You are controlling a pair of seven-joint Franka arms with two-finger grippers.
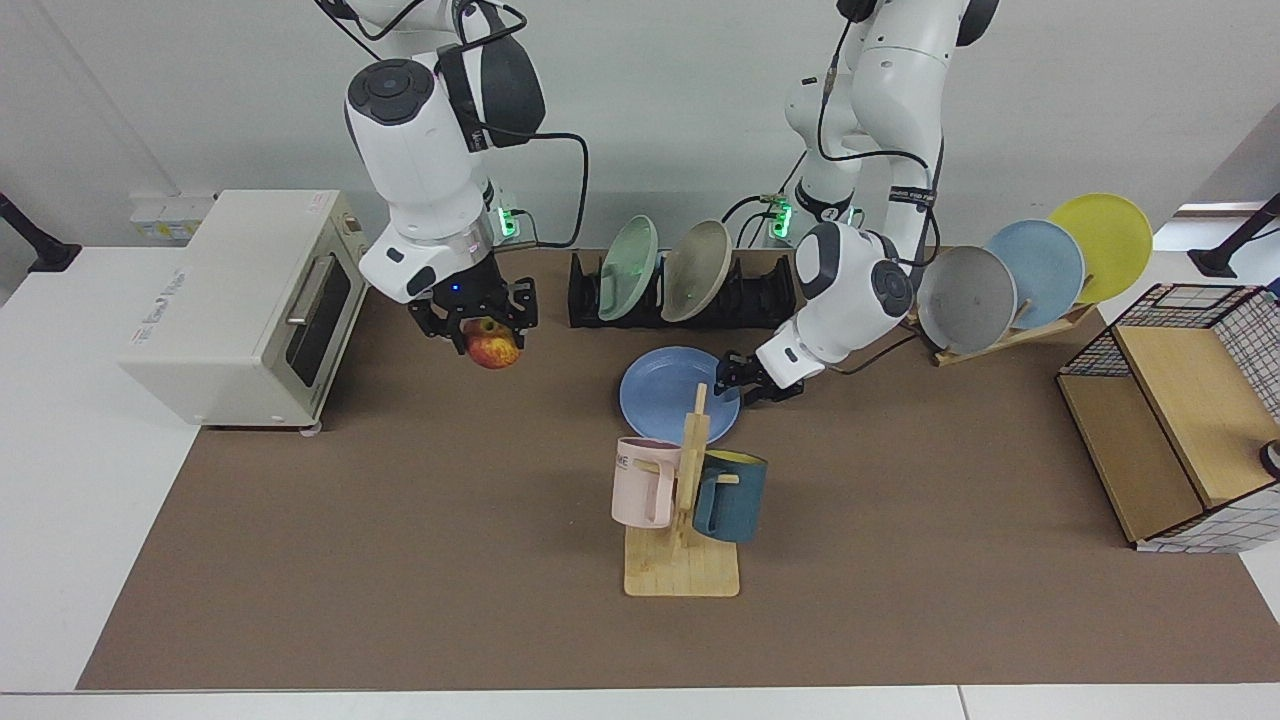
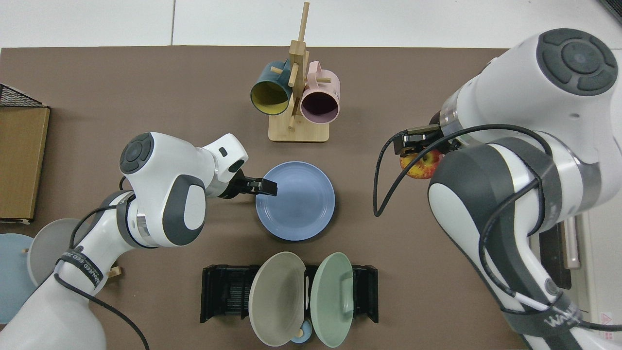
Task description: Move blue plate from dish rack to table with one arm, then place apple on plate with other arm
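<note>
Right now my left gripper (image 1: 738, 385) (image 2: 267, 187) sits low at the edge of the blue plate (image 1: 670, 395) (image 2: 296, 200), jaws set apart w/ the rim between them; can't tell if they touch it. Plate lies flat on the table (image 1: 400, 560) (image 2: 146, 87), out of the dish rack (image 1: 760, 290) (image 2: 223, 294), just in front of it in the facing view & partly behind the wooden mug stand (image 1: 685, 520) (image 2: 297, 92). Rack holds a green plate (image 1: 628, 268) (image 2: 333, 299) & a beige plate (image 1: 697, 270) (image 2: 276, 297), both leaning upright in the slots.

My right gripper (image 1: 483, 333) (image 2: 418, 146) hangs above the table, jaws clamped on the apple (image 1: 493, 349) (image 2: 419, 165), which is off the surface. It's near the toaster oven (image 1: 230, 300), well apart from the blue plate. Apple isn't on the plate yet.

Mug stand carries a pink mug (image 1: 645, 482) (image 2: 319, 99) & a dark teal mug (image 1: 730, 495) (image 2: 269, 95). Slanted wood rack at the facing view's right has a grey plate (image 1: 965, 300), pale blue plate (image 1: 1035, 260) & yellow plate (image 1: 1100, 245). Wire-and-wood box (image 1: 1170, 420) stands at that same side.
</note>
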